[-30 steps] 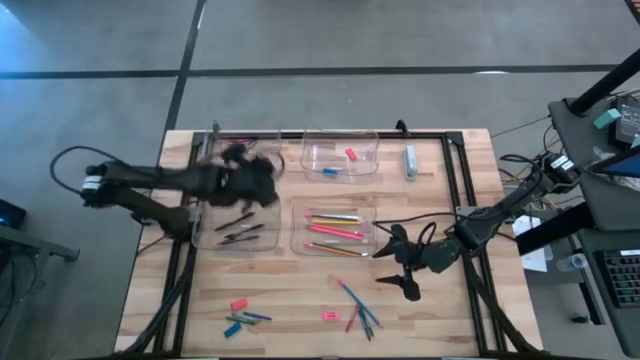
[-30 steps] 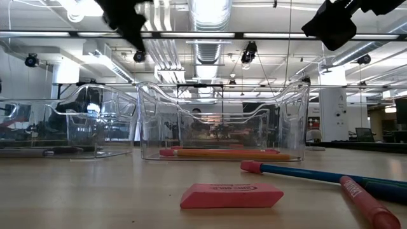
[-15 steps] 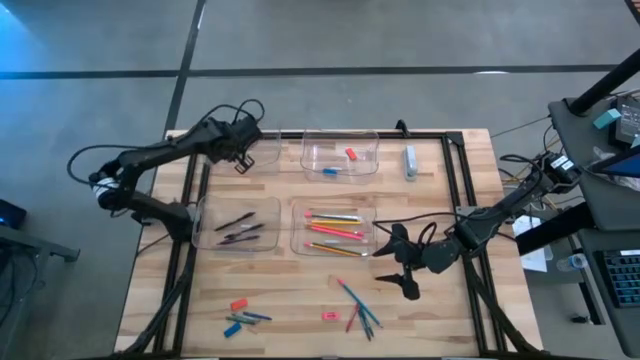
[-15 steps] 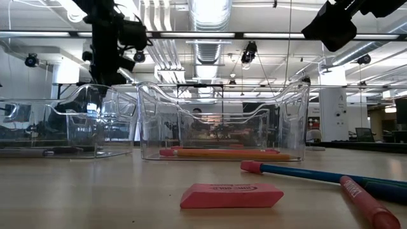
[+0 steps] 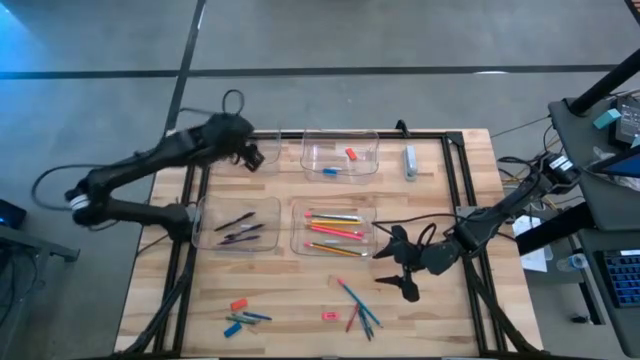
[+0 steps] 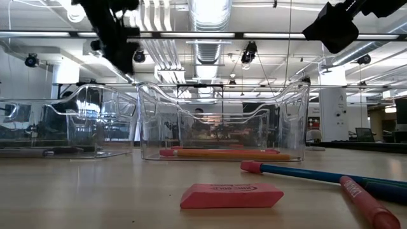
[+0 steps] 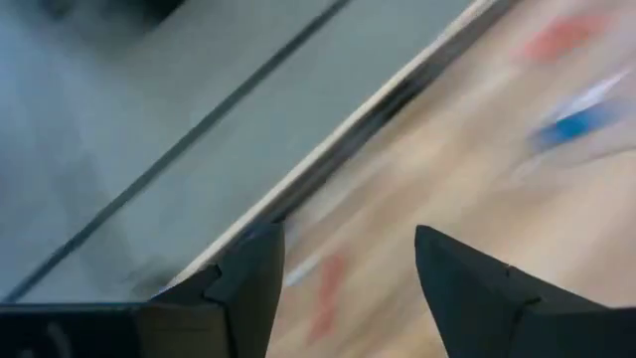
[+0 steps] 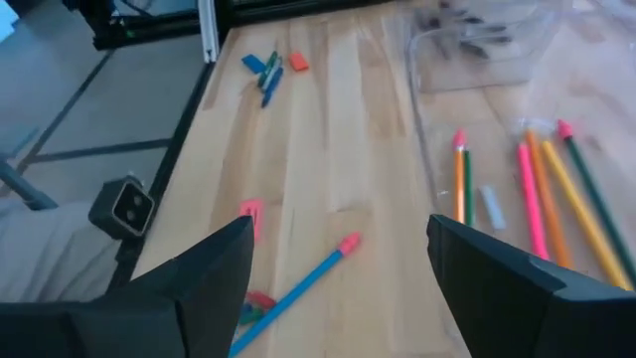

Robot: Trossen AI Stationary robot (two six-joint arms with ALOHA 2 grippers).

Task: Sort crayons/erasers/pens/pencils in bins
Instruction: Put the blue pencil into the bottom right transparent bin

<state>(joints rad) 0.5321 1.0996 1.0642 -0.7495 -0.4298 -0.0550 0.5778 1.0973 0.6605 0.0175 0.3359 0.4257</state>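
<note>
1. The left wrist view is blurred throughout; the red and blue smears on the table (image 7: pixel 477 199) cannot be identified.
2. In the low view, a pencil (image 6: pixel 318 173) and a red crayon (image 6: pixel 372 207) are cut off by the frame's right edge.
3. The far-left bin (image 6: pixel 38 127) is clipped at the left edge.

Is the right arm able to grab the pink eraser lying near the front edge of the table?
Probably yes. The right gripper hangs open well above the table, off to the right of the pink eraser, which lies flat on bare table with nothing covering it.

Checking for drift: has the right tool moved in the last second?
No. In the high view the right tool hangs in the same spot beside the pencil bin, open, above bare table.
</note>
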